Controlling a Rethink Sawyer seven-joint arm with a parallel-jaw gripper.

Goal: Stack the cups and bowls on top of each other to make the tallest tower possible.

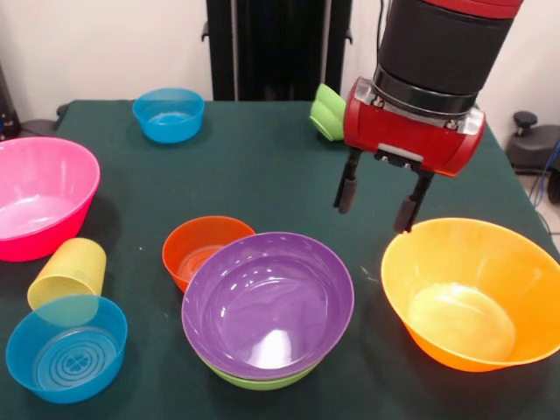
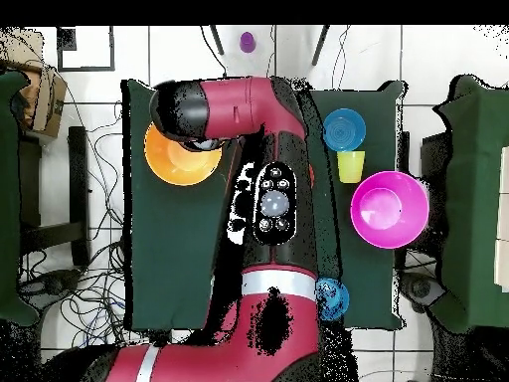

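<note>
My gripper [image 1: 374,215] is open and empty, hanging above the table between the purple bowl [image 1: 267,302] and the big orange bowl [image 1: 477,293]. The purple bowl sits nested in a lime green bowl [image 1: 258,381], the low tower. A red-orange bowl [image 1: 203,249] stands against its far left side. A second lime green bowl [image 1: 326,111] lies tipped on its side behind the gripper. The yellow cup [image 1: 68,276] lies on its side just behind a small blue bowl [image 1: 66,350]. A big pink bowl [image 1: 39,197] is at the left edge. In the overhead view the arm hides the gripper and the tower.
Another small blue bowl [image 1: 168,114] stands at the far left of the dark green table [image 1: 262,166]. The black pedestal [image 1: 276,48] rises behind it. The overhead view shows the orange bowl [image 2: 179,154], the cup [image 2: 351,166], the pink bowl [image 2: 390,209] and both blue bowls [image 2: 343,129].
</note>
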